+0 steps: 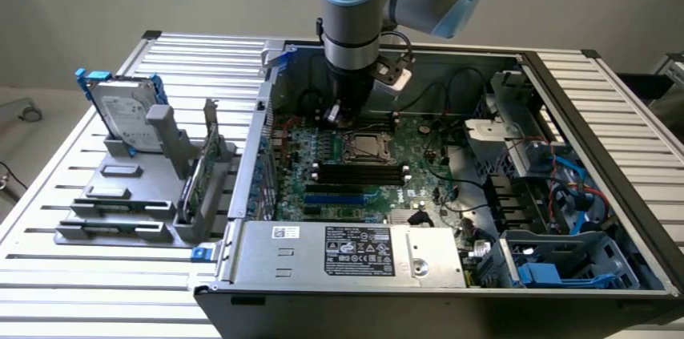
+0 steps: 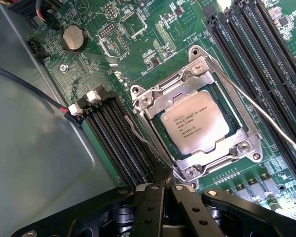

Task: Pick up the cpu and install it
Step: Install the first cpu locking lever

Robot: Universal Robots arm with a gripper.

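1 cpu (image 2: 197, 126) sits flat inside the socket frame (image 2: 200, 86) on the green motherboard (image 2: 138, 54), its silver-grey metal top facing up with dark printed text on it; in the exterior view it shows as a small pale square (image 1: 364, 147) in the middle of the board. The frame around it is bright stamped metal with 4 screw posts at its corners, and 2 thin wire levers run along opposite sides.

The gripper (image 2: 164, 190) hangs just above the board near the socket's edge. Its 2 black, flat fingers (image 2: 150, 207) are pressed together with no gap between them and nothing held. The cpu lies apart from them.

Long black memory slots (image 2: 123, 143) run in parallel rows on both sides of the socket. 1 round silver coin battery (image 2: 73, 37) sits on the board farther off.

Outside the open computer case (image 1: 598, 115), on the exterior view's left, 1 silver hard drive (image 1: 123, 110) with blue rails stands upright in a grey holder (image 1: 118, 195) on the slatted metal table (image 1: 86, 291).
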